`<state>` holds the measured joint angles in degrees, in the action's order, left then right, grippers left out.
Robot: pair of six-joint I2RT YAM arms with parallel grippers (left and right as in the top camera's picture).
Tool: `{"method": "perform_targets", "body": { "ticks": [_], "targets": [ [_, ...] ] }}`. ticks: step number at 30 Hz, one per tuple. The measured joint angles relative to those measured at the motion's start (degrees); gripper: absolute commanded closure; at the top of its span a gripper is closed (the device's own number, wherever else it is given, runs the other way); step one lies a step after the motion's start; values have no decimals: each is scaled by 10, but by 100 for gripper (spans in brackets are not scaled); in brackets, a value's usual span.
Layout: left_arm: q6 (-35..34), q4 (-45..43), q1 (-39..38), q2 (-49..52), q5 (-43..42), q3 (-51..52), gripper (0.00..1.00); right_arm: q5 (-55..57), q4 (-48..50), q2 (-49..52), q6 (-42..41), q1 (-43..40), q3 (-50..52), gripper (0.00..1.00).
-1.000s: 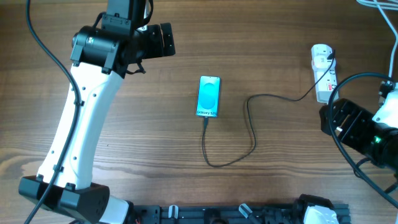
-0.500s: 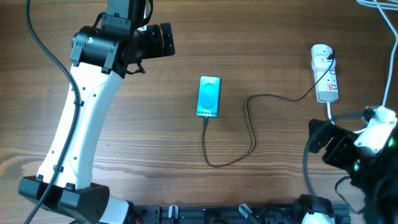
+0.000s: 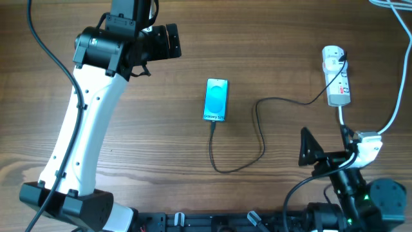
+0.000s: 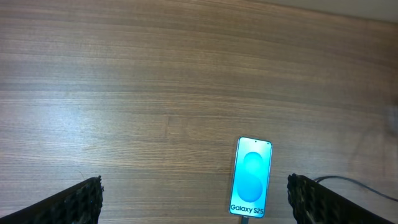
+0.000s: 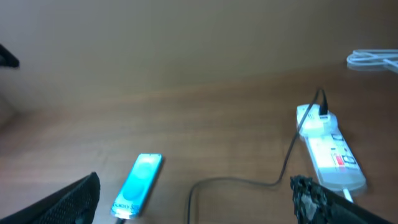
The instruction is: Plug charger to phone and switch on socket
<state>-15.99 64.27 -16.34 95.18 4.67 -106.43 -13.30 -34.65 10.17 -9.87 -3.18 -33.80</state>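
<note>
The phone (image 3: pixel 216 100) lies flat mid-table with its teal screen lit. It also shows in the left wrist view (image 4: pixel 252 177) and the right wrist view (image 5: pixel 138 185). The charger (image 3: pixel 261 138), a thin black cable, runs from the phone's near short edge, loops, and reaches the socket (image 3: pixel 336 76) at the far right. Its plug tip (image 4: pixel 247 218) sits at the phone's edge. My left gripper (image 3: pixel 170 40) hovers open and empty, up and left of the phone. My right gripper (image 3: pixel 327 147) is open and empty near the front right, apart from the socket (image 5: pixel 329 152).
A pale lead (image 3: pixel 394 109) runs from the socket past my right arm to the far right edge. More white cable (image 5: pixel 373 59) lies behind the socket. My left arm's white link (image 3: pixel 84 122) crosses the left side of the table.
My right arm has turned, moved a little to the left and come down lower, and now faces the far side. The left arm, phone and cable have not moved.
</note>
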Motion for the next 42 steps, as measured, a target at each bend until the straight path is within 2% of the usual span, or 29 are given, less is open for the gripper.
{"method": "perform_targets", "body": {
  "ticks": [6, 15, 28, 32, 36, 42],
  "targets": [
    [0, 0, 0, 0, 0, 0, 0, -19, 147, -58, 53, 9, 130, 0],
    [0, 0, 0, 0, 0, 0, 0, -14, 331, -91, 62, 12, 271, 1],
    [0, 0, 0, 0, 0, 0, 0, 16, 409, -91, 102, 15, 332, 0],
    [0, 0, 0, 0, 0, 0, 0, 40, 404, -92, 104, 27, 333, 0],
    [0, 0, 0, 0, 0, 0, 0, 61, 348, -92, 106, 27, 334, 0],
    [0, 0, 0, 0, 0, 0, 0, 75, 346, -92, 106, 27, 334, 0]
  ]
}}
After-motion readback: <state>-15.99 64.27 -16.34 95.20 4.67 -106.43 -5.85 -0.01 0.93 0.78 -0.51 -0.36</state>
